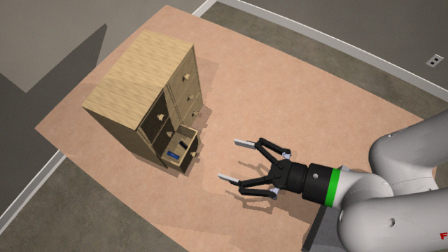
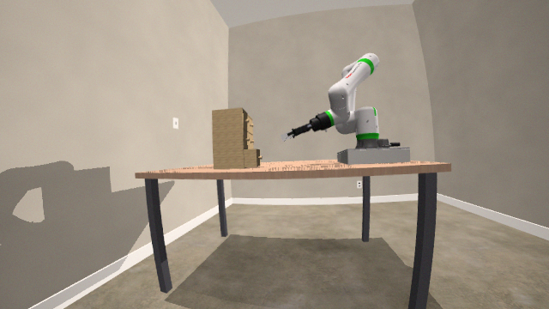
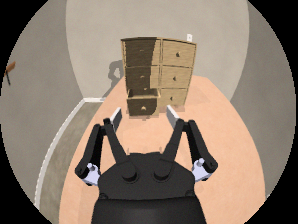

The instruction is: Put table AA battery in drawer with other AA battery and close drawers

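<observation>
The small wooden chest stands upright. Its bottom drawer, on the left in the wrist view, is pulled part way out and looks level. In it lie a blue, battery-like thing and a small black thing, a little apart. No battery shows on the table. My gripper is open, with nothing between its fingers. It hangs above the table in front of the pulled-out drawer, tilted down toward the chest and not touching it.
The other drawers look pushed in, and their knobs stick out of the front, such as the top right knob. The grey robot base stands at the far end of the table from the chest. The table's side edges lie to both sides of the chest.
</observation>
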Controlling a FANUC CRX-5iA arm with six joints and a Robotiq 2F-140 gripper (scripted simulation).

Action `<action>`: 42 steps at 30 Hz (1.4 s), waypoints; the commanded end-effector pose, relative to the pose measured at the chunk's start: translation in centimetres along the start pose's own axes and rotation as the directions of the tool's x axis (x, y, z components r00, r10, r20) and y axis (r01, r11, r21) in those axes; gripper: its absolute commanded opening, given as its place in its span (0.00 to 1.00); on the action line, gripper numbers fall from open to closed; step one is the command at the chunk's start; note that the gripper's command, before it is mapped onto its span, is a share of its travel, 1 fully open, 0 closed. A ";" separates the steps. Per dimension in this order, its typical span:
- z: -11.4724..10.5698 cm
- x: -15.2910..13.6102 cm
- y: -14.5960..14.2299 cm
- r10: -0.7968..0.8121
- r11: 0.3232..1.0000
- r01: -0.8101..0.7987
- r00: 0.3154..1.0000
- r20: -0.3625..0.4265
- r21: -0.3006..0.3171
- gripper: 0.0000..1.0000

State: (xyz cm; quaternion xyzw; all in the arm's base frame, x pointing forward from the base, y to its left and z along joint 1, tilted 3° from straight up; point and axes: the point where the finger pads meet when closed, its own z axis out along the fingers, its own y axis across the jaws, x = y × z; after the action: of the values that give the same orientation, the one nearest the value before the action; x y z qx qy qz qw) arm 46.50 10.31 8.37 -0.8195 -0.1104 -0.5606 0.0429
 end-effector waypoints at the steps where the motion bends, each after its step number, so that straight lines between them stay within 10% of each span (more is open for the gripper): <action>1: 0.0 0.0 0.0 0.000 1.000 0.000 1.000 -0.001 0.000 0.00; 24: 0.3 -0.2 0.0 0.000 1.000 0.000 1.000 -0.001 0.000 0.00; 42: 5.4 -3.9 -0.1 0.000 1.000 0.000 1.000 -0.001 0.000 0.00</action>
State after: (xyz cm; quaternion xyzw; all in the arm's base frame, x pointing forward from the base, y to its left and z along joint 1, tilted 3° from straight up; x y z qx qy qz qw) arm 49.15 10.60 3.92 -0.8201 -0.1107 -0.5599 0.0409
